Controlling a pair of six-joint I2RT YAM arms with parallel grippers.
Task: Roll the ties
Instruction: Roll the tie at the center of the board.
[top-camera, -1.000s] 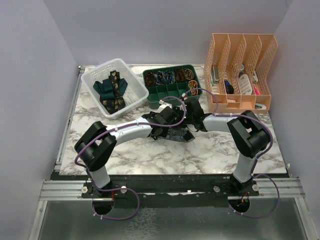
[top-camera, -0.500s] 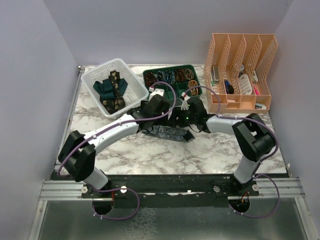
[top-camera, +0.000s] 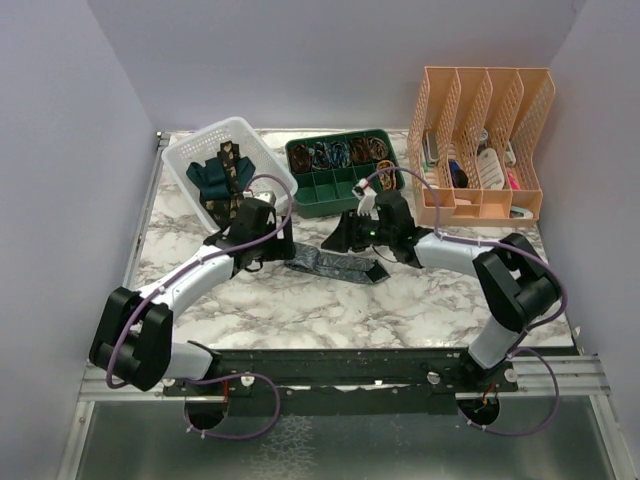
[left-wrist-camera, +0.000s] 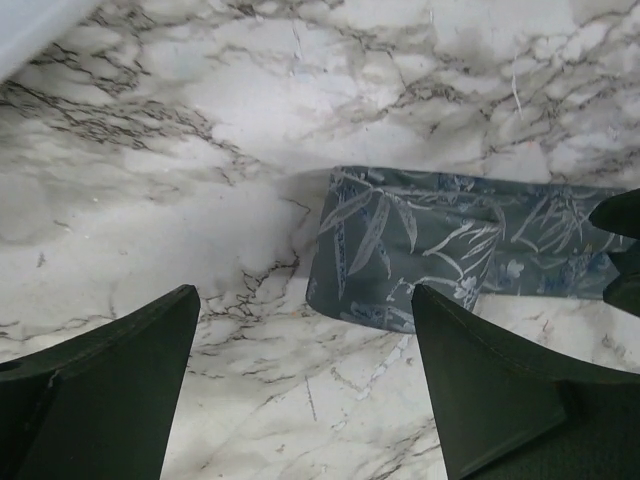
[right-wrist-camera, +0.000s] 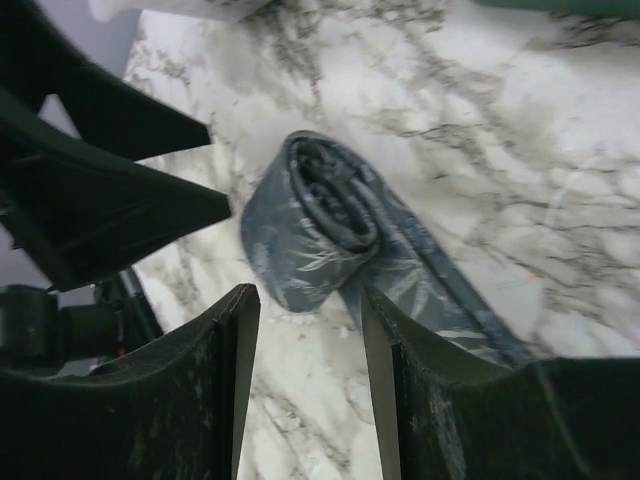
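Observation:
The blue-grey patterned tie (top-camera: 335, 265) lies on the marble table between the two arms. In the right wrist view one end of this tie (right-wrist-camera: 320, 215) is wound into a loose roll, and a flat strip runs off from it. My right gripper (right-wrist-camera: 307, 295) is open just short of the roll, with nothing between its fingers. My left gripper (left-wrist-camera: 305, 295) is open wide above the bare table, and the tie (left-wrist-camera: 420, 250) lies just beyond its tips. From above, the left gripper (top-camera: 270, 240) is left of the tie and the right gripper (top-camera: 343, 238) is behind it. A dark teal tie (top-camera: 205, 178) and a black-gold tie (top-camera: 232, 170) lie in the basket.
A white basket (top-camera: 280, 183) stands at the back left, close to the left wrist. A green compartment tray (top-camera: 345, 190) with small items sits behind the tie. An orange file rack (top-camera: 480, 140) stands at the back right. Grey walls close both sides.
My left arm has drawn back to the left, off the tie, and its jaws have opened wider. The right gripper has shifted slightly and has narrowed a little. The tie lies released.

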